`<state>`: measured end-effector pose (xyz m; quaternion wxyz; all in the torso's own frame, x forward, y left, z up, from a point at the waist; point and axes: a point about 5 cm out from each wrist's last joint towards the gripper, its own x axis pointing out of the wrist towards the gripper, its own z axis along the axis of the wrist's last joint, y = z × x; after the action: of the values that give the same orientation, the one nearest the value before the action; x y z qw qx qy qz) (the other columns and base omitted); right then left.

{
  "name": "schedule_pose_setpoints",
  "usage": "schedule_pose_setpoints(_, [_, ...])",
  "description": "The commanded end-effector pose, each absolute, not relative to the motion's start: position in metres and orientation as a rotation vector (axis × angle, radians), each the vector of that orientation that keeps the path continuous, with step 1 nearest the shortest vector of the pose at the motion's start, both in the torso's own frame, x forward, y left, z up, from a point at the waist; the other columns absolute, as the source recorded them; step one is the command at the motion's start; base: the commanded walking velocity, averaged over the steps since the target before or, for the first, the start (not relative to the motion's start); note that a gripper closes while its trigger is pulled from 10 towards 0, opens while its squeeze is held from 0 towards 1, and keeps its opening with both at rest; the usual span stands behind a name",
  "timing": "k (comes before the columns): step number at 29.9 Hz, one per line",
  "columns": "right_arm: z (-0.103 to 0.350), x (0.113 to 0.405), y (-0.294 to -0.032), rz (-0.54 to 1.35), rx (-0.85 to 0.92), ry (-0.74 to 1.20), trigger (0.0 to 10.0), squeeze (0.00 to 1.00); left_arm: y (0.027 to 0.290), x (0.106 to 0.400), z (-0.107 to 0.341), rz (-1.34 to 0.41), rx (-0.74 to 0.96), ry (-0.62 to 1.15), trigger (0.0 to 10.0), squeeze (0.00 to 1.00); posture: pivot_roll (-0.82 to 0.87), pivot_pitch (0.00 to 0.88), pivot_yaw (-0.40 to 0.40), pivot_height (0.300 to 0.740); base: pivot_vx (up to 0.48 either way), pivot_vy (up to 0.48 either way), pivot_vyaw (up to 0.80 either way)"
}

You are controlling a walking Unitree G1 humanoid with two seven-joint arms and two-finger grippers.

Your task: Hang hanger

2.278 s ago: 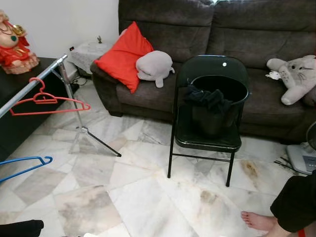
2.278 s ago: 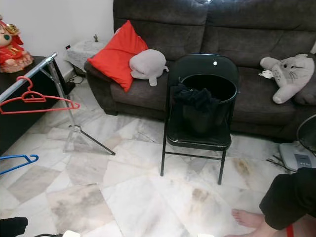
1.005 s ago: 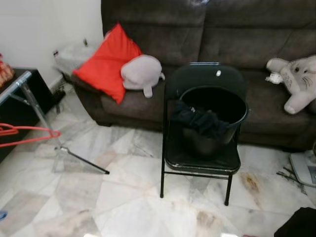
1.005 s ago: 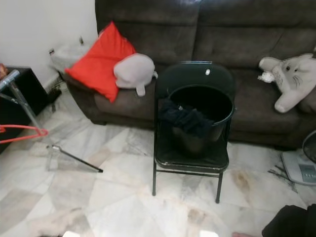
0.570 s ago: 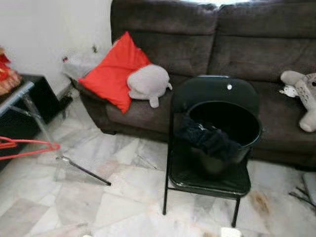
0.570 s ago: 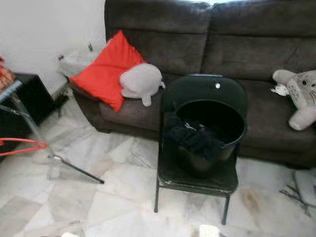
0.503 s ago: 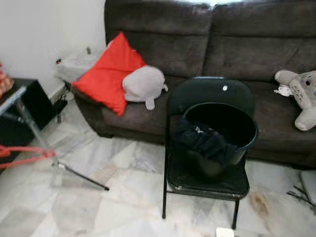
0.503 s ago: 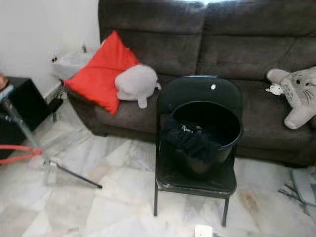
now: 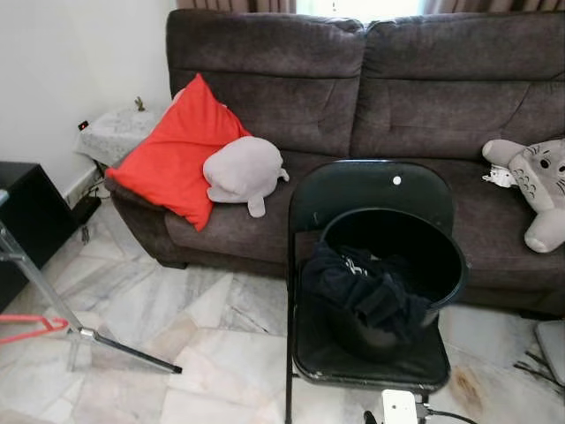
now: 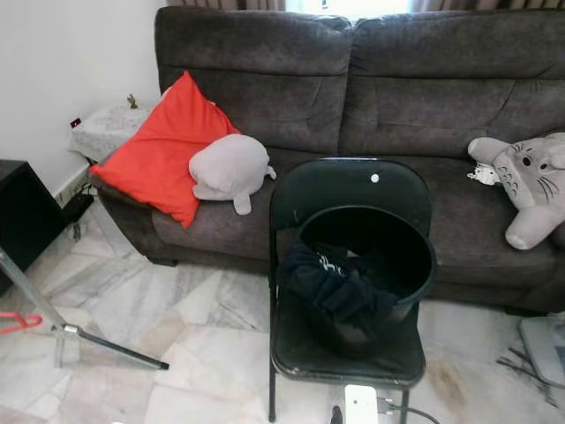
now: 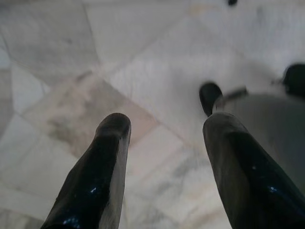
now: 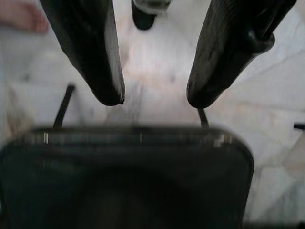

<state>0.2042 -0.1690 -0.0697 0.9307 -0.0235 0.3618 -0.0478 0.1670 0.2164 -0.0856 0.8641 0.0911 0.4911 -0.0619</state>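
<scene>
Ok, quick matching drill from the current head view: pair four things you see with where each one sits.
Things:
1. red cushion
2. black bucket
3. dark clothing
4. red hanger

Places:
A. draped over the bucket's rim
B. on the folding chair seat
C. low at the left edge, by the rack's leg
D. leaning on the sofa at its left end

Pairs: 1-D, 2-B, 3-A, 4-C
</scene>
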Motion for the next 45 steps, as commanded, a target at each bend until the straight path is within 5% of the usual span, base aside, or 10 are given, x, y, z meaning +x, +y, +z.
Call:
schedule_pose_setpoints(1, [-0.066,0.209,-0.17,-0.088,-0.063,0.706,10.0,0.0,0.217,0.157,-0.09,-0.123,0.183,1.056,10.0,0.0,-0.1,0.024,0.075,0.74,0.0,0.0,0.0])
schedule_pose_setpoints(8, [-0.037,0.232,-0.165,-0.023,-0.158,0.429,10.0,0.0,0.216,0.155,-0.091,-0.124,0.179,1.058,10.0,0.0,-0.11,0.025,0.064,0.74,0.0,0.0,0.0])
schedule_pose_setpoints(19, [-0.036,0.211,-0.163,0.033,-0.209,0.345,10.0,0.0,0.216,0.155,-0.091,-0.131,0.183,1.06,10.0,0.0,-0.13,0.029,0.057,0.74,0.0,0.0,0.0])
schedule_pose_setpoints(20, [-0.033,0.211,-0.163,0.023,-0.201,0.325,10.0,0.4,0.216,0.155,-0.091,-0.132,0.184,1.06,10.0,0.0,-0.13,0.031,0.057,0.74,0.0,0.0,0.0])
schedule_pose_setpoints(21, [-0.031,0.212,-0.163,0.017,-0.197,0.31,10.0,0.4,0.216,0.155,-0.091,-0.133,0.185,1.06,10.0,0.0,-0.13,0.031,0.057,0.74,0.0,0.0,0.0])
schedule_pose_setpoints(22, [-0.025,0.215,-0.163,0.006,-0.165,0.272,10.0,1.0,0.216,0.156,-0.09,-0.134,0.186,1.06,10.0,0.0,-0.13,0.037,0.055,0.74,0.0,0.0,0.0])
schedule_pose_setpoints(37, [-0.003,0.226,-0.161,0.06,-0.173,0.188,10.0,1.0,0.216,0.158,-0.09,-0.13,0.184,1.056,10.0,0.0,-0.12,0.054,0.049,0.74,0.0,0.0,0.0])
schedule_pose_setpoints(38, [-0.002,0.227,-0.164,0.038,-0.182,0.188,10.0,0.95,0.216,0.158,-0.09,-0.131,0.184,1.056,10.0,0.0,-0.13,0.056,0.05,0.74,0.0,0.0,0.0])
schedule_pose_setpoints(40, [-0.001,0.228,-0.167,0.01,-0.197,0.187,10.0,0.0,0.216,0.158,-0.09,-0.132,0.184,1.057,10.0,0.0,-0.13,0.056,0.049,0.74,0.0,0.0,0.0])
schedule_pose_setpoints(45, [0.002,0.231,-0.171,-0.039,-0.226,0.18,10.0,0.0,0.216,0.158,-0.09,-0.133,0.185,1.057,10.0,0.0,-0.12,0.059,0.051,0.74,0.0,0.0,0.0])
